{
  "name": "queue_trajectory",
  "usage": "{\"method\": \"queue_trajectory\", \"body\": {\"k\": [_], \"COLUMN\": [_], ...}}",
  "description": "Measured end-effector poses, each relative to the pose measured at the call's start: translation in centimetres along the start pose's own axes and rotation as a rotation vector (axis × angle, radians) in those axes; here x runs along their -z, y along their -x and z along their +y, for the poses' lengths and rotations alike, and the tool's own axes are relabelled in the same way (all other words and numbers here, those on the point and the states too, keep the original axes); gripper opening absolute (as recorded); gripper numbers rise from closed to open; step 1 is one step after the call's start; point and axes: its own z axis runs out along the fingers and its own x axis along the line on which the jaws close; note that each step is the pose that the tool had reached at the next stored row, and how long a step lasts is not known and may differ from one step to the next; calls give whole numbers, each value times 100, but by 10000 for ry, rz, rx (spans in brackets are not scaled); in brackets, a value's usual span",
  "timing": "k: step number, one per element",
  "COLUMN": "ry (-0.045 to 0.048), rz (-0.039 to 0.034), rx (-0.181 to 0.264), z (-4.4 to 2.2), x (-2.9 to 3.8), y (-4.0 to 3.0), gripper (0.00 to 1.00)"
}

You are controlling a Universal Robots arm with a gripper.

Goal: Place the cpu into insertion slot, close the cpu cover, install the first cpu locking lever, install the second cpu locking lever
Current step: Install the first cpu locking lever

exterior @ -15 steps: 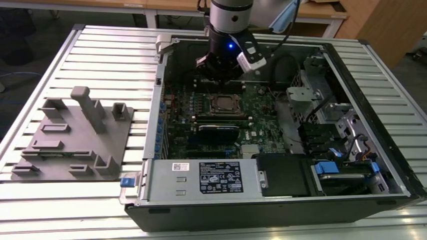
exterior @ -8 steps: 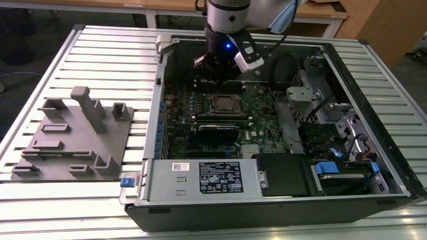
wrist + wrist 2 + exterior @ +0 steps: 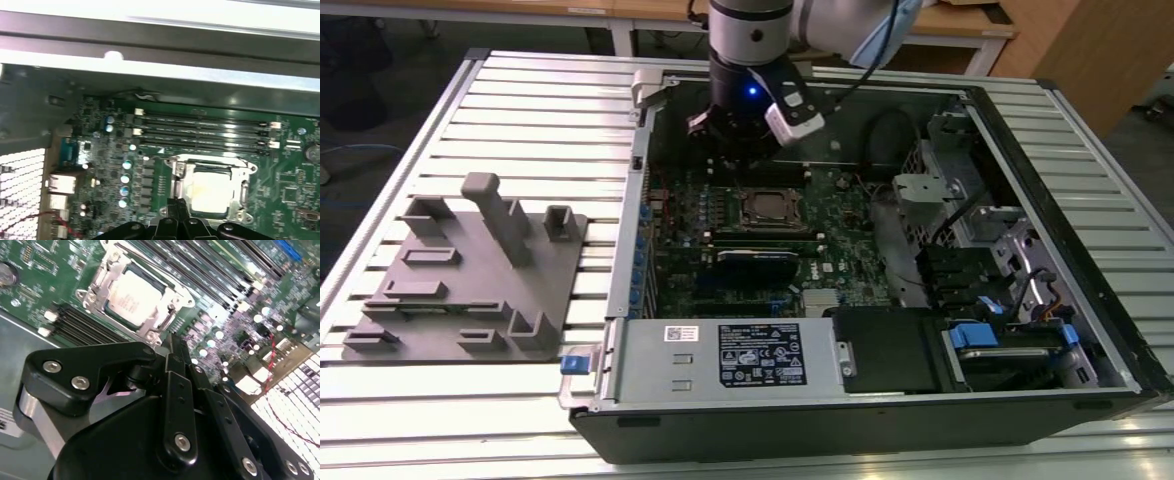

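The cpu (image 3: pixel 132 297) (image 3: pixel 212 192), with its pale silver top, lies flat inside the insertion slot (image 3: pixel 771 210) on the green board. The cpu cover (image 3: pixel 100 286) (image 3: pixel 182 172), a dull metal frame, lies down around it with the chip showing through its window. A thin metal lever (image 3: pixel 155 267) runs along one edge of the frame. My gripper (image 3: pixel 736 165) (image 3: pixel 172 340) (image 3: pixel 177 204) hangs just above the board beside the socket's back edge. Its black fingers are pressed together and hold nothing.
The open computer case (image 3: pixel 1014 150) has high walls around the board. Long black memory slots (image 3: pixel 200 130) run beside the socket. A power supply (image 3: pixel 720 355), drive bays and cables (image 3: pixel 987 270) crowd the exterior view's right. A grey fixture (image 3: pixel 467 270) stands left of the case.
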Motion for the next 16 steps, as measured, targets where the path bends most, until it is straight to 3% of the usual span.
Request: {"method": "queue_trajectory", "body": {"k": [5, 11, 16], "ry": [-3, -13, -16], "rz": [-31, -170, -226], "rx": [-1, 1, 2], "z": [4, 15, 21], "x": [2, 6, 7], "y": [-47, -188, -254], "gripper": [10, 10, 10]}}
